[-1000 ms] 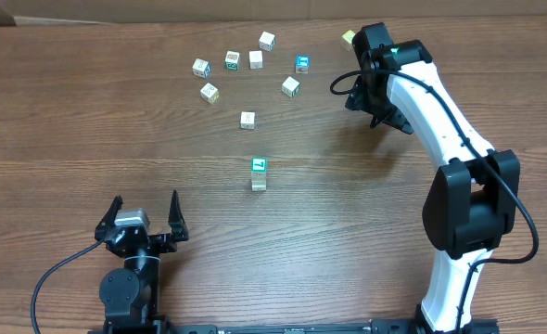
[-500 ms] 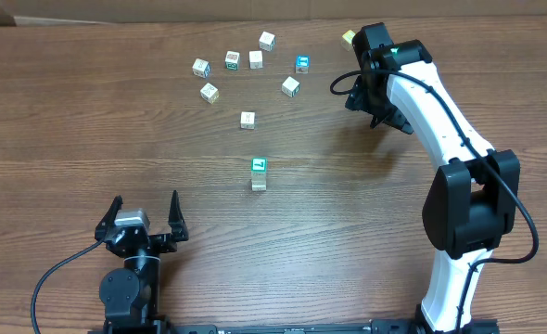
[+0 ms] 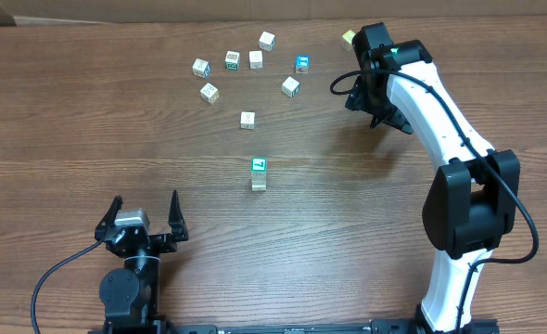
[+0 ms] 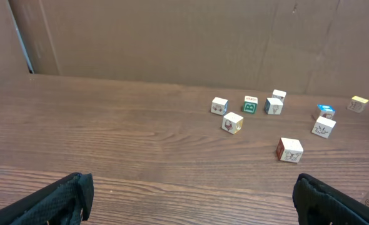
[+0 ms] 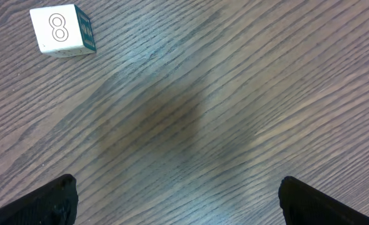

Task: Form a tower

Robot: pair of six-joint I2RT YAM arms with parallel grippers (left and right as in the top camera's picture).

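A brown, wood-grained table is seen from above. The tower stands near the middle of the table. It is a narrow stack, one cube wide, with its long axis upright. A teal-green face shows on the top cube, with pale wood beneath.

Loose cubes are scattered beyond it towards the far edge. They are small, square-edged and pale, with printed pictures on their faces.

The left tool is held well above the table at the near edge, spread fully wide and with nothing in it. The tower lies ahead of it and to its right.

The right tool is held over bare table at the far right, also fully spread and empty. The tower lies to its left, back towards the near edge. In the right wrist view, a white cube marked 8, with a teal side, lies apart from the black fingers.

The tower is about equally far from both tools. The loose cubes lie nearer the right one, so a fetch by that arm is judged likely. The top face is small, so any cube must be set down squarely.
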